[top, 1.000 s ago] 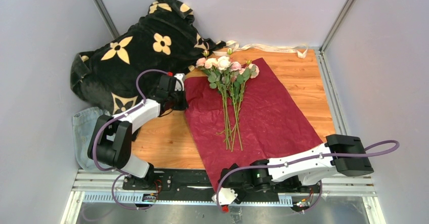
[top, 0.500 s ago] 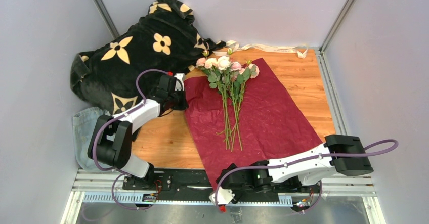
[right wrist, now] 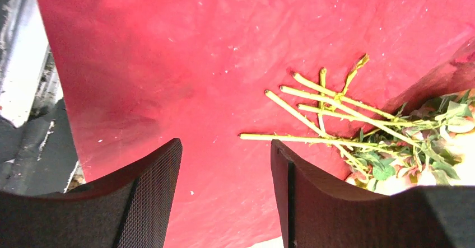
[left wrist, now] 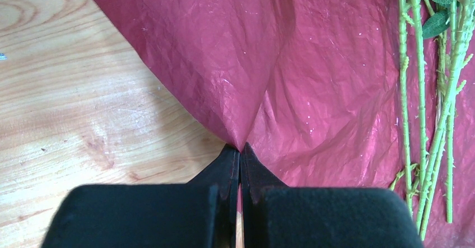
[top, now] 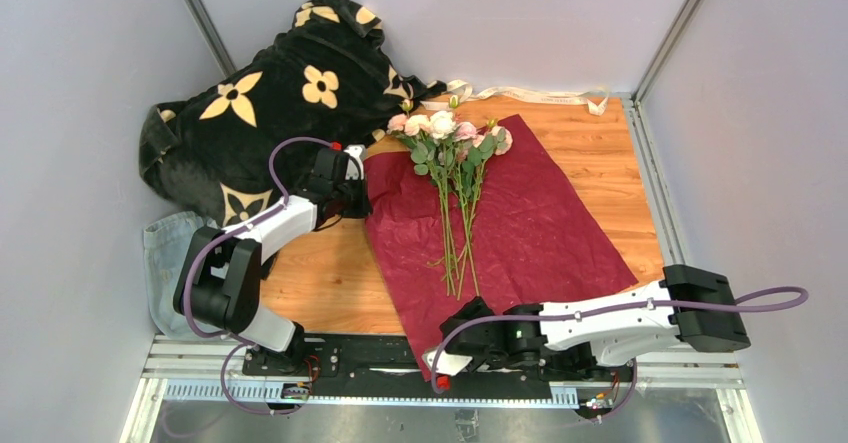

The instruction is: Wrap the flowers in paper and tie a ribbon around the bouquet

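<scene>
The maroon paper (top: 540, 233) lies spread on the wooden table. The flowers (top: 455, 178), pink and cream roses, lie loose on it with their stems toward me; no wrapped bouquet is in view. My left gripper (top: 357, 199) is shut on the paper's left edge. In the left wrist view the gripper (left wrist: 241, 150) pinches the paper (left wrist: 313, 63) up into a peaked fold, with the stems (left wrist: 417, 91) to the right. My right gripper (top: 452, 355) hovers open over the paper's near corner (right wrist: 168, 52), nothing between its fingers (right wrist: 227, 143). The cream ribbon (top: 530, 94) lies at the table's far edge.
A black flower-patterned blanket (top: 270, 93) is heaped at the far left, close behind the left gripper. A blue denim cloth (top: 165, 253) lies at the left edge. The metal base rail (top: 340, 358) runs along the near edge. Grey walls enclose three sides.
The right arm has swung its gripper up from the base rail to the paper's near corner, and its jaws have narrowed a little. The left gripper and the paper fold have not moved.
</scene>
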Available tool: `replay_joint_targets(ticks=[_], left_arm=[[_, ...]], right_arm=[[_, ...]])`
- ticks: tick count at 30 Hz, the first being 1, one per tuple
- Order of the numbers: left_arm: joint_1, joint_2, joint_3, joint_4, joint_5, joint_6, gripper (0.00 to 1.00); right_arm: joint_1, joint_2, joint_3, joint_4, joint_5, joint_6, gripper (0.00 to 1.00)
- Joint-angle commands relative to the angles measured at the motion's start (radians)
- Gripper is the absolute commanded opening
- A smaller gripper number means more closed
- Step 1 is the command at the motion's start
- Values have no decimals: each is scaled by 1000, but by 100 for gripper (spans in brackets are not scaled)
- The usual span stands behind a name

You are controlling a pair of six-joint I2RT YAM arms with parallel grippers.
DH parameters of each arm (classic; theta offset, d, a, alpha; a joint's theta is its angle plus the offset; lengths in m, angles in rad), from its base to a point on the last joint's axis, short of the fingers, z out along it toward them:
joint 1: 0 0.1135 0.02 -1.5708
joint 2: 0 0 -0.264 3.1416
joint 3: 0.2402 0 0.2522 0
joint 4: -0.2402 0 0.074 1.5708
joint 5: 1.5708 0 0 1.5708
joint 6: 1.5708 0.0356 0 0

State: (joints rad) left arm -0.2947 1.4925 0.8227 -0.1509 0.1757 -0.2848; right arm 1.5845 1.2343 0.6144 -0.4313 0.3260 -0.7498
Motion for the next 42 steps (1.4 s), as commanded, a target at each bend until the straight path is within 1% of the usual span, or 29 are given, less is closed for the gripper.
replay_joint_targets(ticks=[1,3,7,10,11,13,14,16,20,25,33,36,39,42], left_arm=[[8,15,0,24,2,-3,0],[8,14,0,21,2,-3,0],[8,15,0,17,0,-1,0],[9,15,0,17,0,-1,0],[8,15,0,18,0,0,0],[8,12,0,20,1,0,0],[8,11,0,20,0,1,0],[8,8,1,21,-1,-1,0],[8,6,3,17,-3,-1,0],[8,4,1,14,-8,3,0],[8,8,0,20,-7,3,0],[8,10,0,18,-7,4,0],[8,10,0,17,-10,4,0],[8,8,0,17,-13,6,0]], right_arm=[[-24,-7,16,-38,12,7,63],[-27,9,29,-36,-21,33,64],[-28,15,71,-69,-230,98,64],[-27,-34,101,-79,-384,130,65],[-27,-62,98,-64,-424,141,66],[-27,-90,63,16,-473,160,66],[-26,-94,36,77,-481,158,66],[-25,-80,20,128,-478,155,66],[-24,-21,18,205,-480,144,66],[-14,45,13,260,-506,163,67],[-6,55,10,260,-499,188,71],[-4,53,14,216,-516,153,71],[13,84,14,158,-505,115,71],[17,88,1,202,-489,101,71]])
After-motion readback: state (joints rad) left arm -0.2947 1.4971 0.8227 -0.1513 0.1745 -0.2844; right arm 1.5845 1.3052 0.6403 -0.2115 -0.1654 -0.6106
